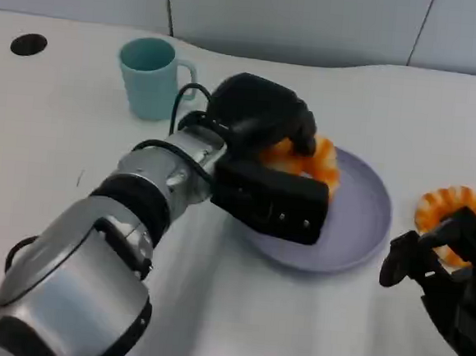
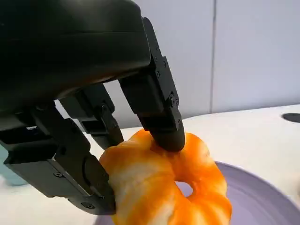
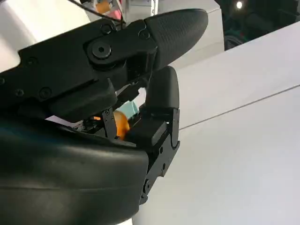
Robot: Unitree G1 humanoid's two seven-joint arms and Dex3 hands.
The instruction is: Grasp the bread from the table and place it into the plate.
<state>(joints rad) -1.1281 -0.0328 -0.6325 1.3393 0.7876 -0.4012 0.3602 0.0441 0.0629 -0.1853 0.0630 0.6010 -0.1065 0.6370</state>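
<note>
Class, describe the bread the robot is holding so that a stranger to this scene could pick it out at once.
Start at the round lavender plate in the middle of the white table. Over its far-left rim, the left hand grips a ring-shaped orange bread with pale stripes. A similar bread lies on the table right of the plate, unheld, by the right hand.

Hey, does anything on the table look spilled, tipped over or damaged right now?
Nothing stands out. The teal mug stands upright, the purple plate sits flat, and the bread in the left hand looks whole.
</note>
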